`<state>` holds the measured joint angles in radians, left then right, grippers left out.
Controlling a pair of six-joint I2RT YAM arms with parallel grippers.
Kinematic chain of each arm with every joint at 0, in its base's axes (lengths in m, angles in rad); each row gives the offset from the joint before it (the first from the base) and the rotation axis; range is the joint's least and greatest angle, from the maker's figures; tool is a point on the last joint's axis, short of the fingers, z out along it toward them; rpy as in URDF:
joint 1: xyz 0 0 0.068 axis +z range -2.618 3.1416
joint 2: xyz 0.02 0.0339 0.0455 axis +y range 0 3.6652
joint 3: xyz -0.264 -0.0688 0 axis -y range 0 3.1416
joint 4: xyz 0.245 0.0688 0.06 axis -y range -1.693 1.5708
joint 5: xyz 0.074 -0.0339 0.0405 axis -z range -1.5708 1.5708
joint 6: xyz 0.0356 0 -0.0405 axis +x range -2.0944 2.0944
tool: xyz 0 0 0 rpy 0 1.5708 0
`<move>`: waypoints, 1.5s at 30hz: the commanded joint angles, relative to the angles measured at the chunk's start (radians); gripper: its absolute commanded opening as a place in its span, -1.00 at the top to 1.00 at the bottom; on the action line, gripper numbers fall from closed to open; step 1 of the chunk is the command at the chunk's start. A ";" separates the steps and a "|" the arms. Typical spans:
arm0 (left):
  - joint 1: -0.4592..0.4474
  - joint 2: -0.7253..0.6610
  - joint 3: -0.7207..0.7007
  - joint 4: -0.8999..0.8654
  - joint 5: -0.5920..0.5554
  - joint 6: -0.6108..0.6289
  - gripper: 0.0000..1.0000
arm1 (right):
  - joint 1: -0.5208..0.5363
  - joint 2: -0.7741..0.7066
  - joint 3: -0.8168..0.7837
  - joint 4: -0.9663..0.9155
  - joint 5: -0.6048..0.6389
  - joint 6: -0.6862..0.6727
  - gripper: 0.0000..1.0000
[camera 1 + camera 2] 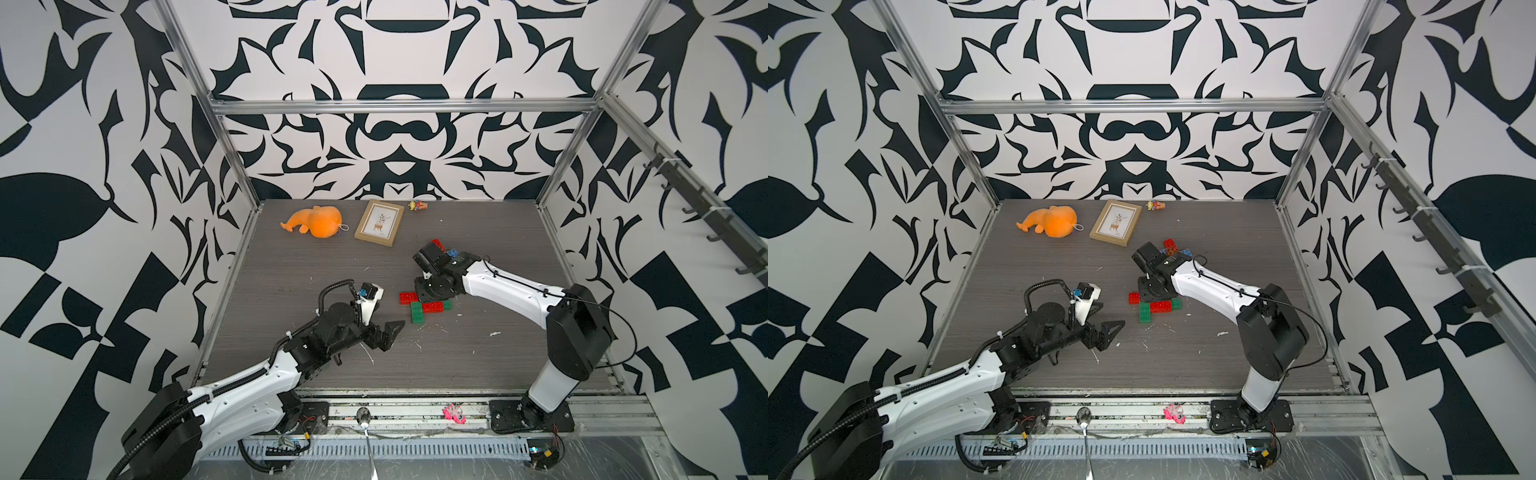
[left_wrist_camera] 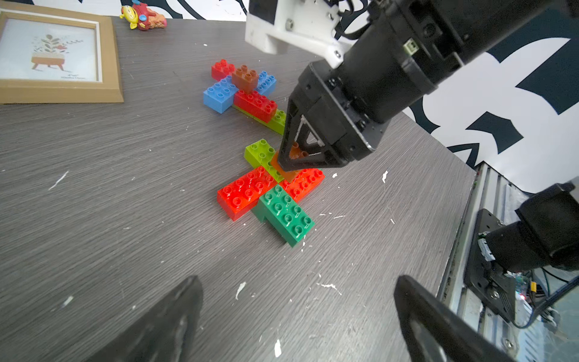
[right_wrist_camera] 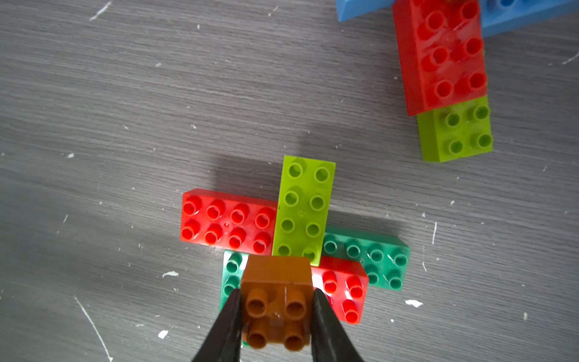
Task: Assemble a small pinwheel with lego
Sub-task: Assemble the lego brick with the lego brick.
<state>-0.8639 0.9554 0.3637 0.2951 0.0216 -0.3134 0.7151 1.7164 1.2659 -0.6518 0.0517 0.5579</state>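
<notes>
**Right gripper** (image 3: 276,293), mine, 1: clenched on 1 orange-brown square brick (image 3: 275,272), studs up. I hold it at the centre of the near cluster (image 2: 266,194). Whether it is seated there I cannot tell.

**Left gripper** (image 2: 299,282), mine, 1: spread wide and holding nothing, above bare table (image 1: 291,270), near that cluster but apart from it.

**Near cluster, on the table:**
- near red bricks (image 3: 228,222): 2
- near lime green brick (image 3: 304,210): 1
- dark green brick (image 3: 366,260): shows on two sides of the centre; one brick or two, I cannot tell

**Far cluster** (image 2: 244,91), well apart and largely hidden behind my right wrist in both top views:
- far red bricks (image 2: 255,105): 2
- blue bricks (image 2: 219,94): 2
- far lime green brick (image 2: 279,120): 1, underneath
- square cap (image 2: 246,76): 1, orange-brown, on top

**Along the back edge:**
- orange plush toy (image 1: 316,222): 1
- picture frame (image 1: 379,222): 1, lying flat
- small toy figure (image 1: 417,205): 1
</notes>
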 commanded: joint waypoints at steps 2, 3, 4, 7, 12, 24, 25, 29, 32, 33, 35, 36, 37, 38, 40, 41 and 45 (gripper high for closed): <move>0.003 0.006 -0.002 0.015 0.008 -0.005 -0.99 | 0.007 0.003 0.000 0.020 0.033 0.032 0.75; 0.003 0.008 0.000 0.013 0.009 -0.006 -0.99 | 0.009 0.006 0.000 0.023 0.030 0.034 0.75; 0.003 0.009 0.001 0.012 0.009 -0.006 -0.99 | 0.010 0.010 0.000 0.022 0.031 0.036 0.75; 0.003 0.009 0.004 0.006 0.008 -0.006 -0.99 | 0.020 0.018 0.001 0.026 0.036 0.039 0.76; 0.003 0.011 0.005 0.001 0.001 -0.005 -0.99 | 0.029 0.028 0.004 0.018 0.050 0.045 0.76; 0.003 0.015 0.008 -0.008 -0.003 -0.003 -0.99 | 0.032 0.048 0.001 0.005 0.063 0.059 0.77; 0.003 0.014 0.009 -0.010 -0.005 -0.004 -0.99 | 0.032 0.049 0.000 0.003 0.064 0.059 0.77; 0.003 0.016 0.009 -0.010 -0.005 -0.003 -0.99 | 0.032 0.061 0.003 -0.008 0.062 0.059 0.78; 0.003 0.017 0.011 -0.009 -0.005 -0.003 -0.99 | 0.034 0.067 0.001 -0.008 0.063 0.062 0.78; 0.003 0.015 0.011 -0.010 -0.005 -0.004 -0.99 | 0.035 0.069 0.001 -0.006 0.063 0.062 0.78; 0.003 0.013 0.010 -0.009 -0.005 -0.004 -0.99 | 0.038 0.080 0.005 -0.009 0.058 0.062 0.78; 0.003 0.015 0.009 -0.010 -0.005 -0.004 -0.99 | 0.038 0.086 0.007 -0.011 0.056 0.062 0.78; 0.003 0.015 0.009 -0.010 -0.004 -0.004 -0.99 | 0.040 0.092 0.010 -0.015 0.057 0.061 0.78; 0.003 0.016 0.009 -0.011 -0.005 -0.004 -0.99 | 0.040 0.096 0.012 -0.018 0.061 0.062 0.78; 0.003 0.014 0.009 -0.011 -0.004 -0.004 -0.99 | 0.041 0.097 0.006 -0.017 0.066 0.063 0.79; 0.003 0.012 0.010 -0.011 -0.005 -0.004 -0.99 | 0.041 0.098 0.004 -0.017 0.066 0.063 0.79; 0.003 0.009 0.008 -0.012 -0.011 -0.002 -0.99 | 0.040 0.115 -0.002 -0.040 0.073 0.063 0.79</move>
<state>-0.8639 0.9699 0.3637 0.2901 0.0208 -0.3145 0.7490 1.7855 1.2755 -0.6357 0.0971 0.6079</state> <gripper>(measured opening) 0.996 0.336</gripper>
